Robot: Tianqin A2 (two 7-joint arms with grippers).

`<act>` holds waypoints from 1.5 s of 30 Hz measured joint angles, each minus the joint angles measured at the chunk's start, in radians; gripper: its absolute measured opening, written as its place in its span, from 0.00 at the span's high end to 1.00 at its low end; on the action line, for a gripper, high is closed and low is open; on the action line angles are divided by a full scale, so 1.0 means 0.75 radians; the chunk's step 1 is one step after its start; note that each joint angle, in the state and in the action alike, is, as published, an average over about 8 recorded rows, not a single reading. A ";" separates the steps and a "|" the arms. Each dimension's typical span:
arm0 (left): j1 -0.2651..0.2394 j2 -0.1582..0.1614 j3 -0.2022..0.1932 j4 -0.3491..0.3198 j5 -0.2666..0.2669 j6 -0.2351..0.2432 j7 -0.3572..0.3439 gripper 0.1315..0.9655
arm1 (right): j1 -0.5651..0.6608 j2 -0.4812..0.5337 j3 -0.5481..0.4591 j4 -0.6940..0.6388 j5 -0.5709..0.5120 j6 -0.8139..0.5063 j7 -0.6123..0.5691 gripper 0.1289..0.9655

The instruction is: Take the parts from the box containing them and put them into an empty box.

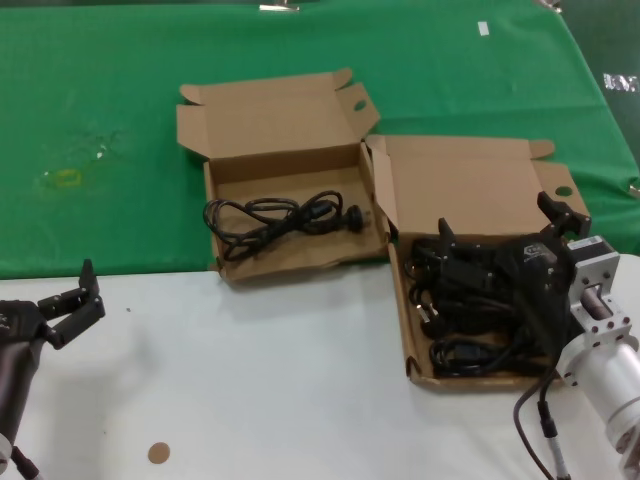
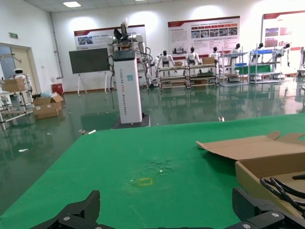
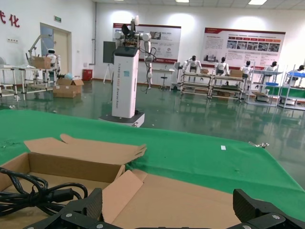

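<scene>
Two shallow cardboard boxes sit side by side at the middle of the desk (image 1: 250, 380), straddling the line where its white front surface meets the green cloth (image 1: 100, 120) that covers the back.

The box with the wavy front wall (image 1: 290, 262) is the one nearer the left side, its hinged lid (image 1: 270, 115) thrown back onto the cloth. One black power cord (image 1: 275, 215) lies coiled on its floor, a loop spilling over the left wall and a moulded plug pointing toward the right wall.

Touching it on the right is the slightly larger box with the straight front wall (image 1: 470, 380), lid (image 1: 470, 180) also open. It holds a tangled heap of black power cords (image 1: 465, 350) filling most of the floor.

The right gripper (image 1: 505, 225) hangs over this larger box, above the heap; its fingers are spread wide, one tip over the cords and the other near the right wall, pinching nothing.

The left gripper (image 1: 75, 300) is parked at the left edge of the desk over the white surface, well apart from both boxes, its fingers spread and holding nothing.

A small brown disc (image 1: 158, 453) lies near the front edge of the desk.
</scene>
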 joint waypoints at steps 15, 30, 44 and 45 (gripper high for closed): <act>0.000 0.000 0.000 0.000 0.000 0.000 0.000 0.00 | 0.000 0.000 0.000 0.000 0.000 0.000 0.000 0.00; 0.000 0.000 0.000 0.000 0.000 0.000 0.000 0.00 | 0.000 0.000 0.000 0.000 0.000 0.000 0.000 0.00; 0.000 0.000 0.000 0.000 0.000 0.000 0.000 0.00 | 0.000 0.000 0.000 0.000 0.000 0.000 0.000 0.00; 0.000 0.000 0.000 0.000 0.000 0.000 0.000 0.00 | 0.000 0.000 0.000 0.000 0.000 0.000 0.000 0.00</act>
